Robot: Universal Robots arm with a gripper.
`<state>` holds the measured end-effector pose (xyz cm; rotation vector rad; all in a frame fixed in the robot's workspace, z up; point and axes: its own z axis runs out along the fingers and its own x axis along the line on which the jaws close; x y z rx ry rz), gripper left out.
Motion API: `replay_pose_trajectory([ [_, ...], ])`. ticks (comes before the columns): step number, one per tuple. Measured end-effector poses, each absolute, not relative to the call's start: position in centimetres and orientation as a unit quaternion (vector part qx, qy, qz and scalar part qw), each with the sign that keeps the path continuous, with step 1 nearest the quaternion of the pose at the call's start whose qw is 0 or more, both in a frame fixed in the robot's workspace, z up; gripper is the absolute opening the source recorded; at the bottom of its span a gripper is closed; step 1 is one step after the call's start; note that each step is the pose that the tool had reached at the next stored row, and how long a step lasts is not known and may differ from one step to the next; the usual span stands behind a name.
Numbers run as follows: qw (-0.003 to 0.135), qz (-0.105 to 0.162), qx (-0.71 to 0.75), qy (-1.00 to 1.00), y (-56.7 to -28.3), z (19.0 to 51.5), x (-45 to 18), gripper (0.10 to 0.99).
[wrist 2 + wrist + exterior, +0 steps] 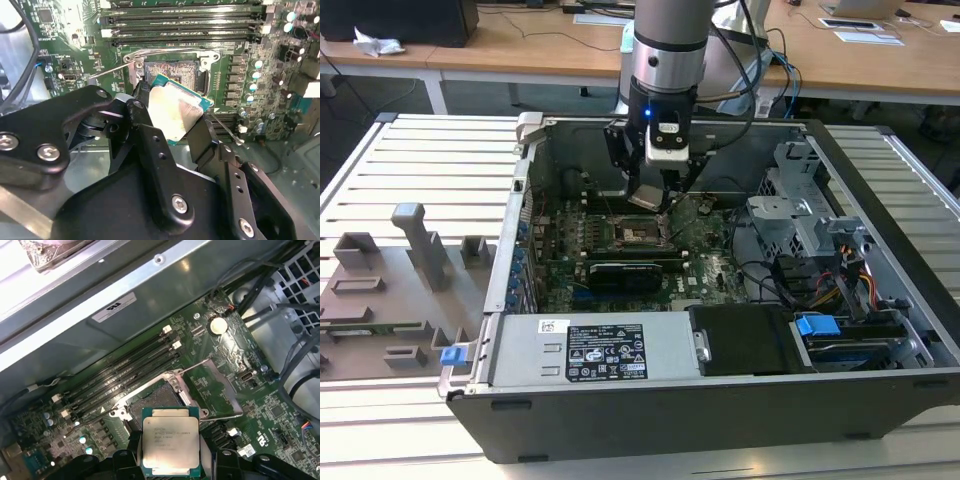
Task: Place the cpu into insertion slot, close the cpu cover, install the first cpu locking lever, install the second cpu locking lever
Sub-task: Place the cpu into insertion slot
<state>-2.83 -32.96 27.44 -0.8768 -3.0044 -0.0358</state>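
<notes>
PC case, lid off. Claw [652, 196] clamped on cpu [171, 440] by two edges. The cpu hangs apparently tilted above the slot [642, 233], at its 12 o'clock in exterior view. Risk: tilt/offset at set-down could bend pins or seat the cpu crooked.

My gripper [172, 117]: matt black, silver screws. The cpu [171, 442]: dull silver-grey top w/ fine dark print, green edging. Insertion slot [155, 401]: black frame, paler grey centre. Motherboard [280, 410] green, mem slots [125, 371] black. Case [720, 400] dark grey, blue tabs [817, 326].
</notes>
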Motion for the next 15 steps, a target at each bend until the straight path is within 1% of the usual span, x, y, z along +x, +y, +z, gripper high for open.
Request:
replay_pose_trajectory([
  [15,0.004,-0.011,-0.365,-0.931,-32.96,27.30,-2.83,0.545],
])
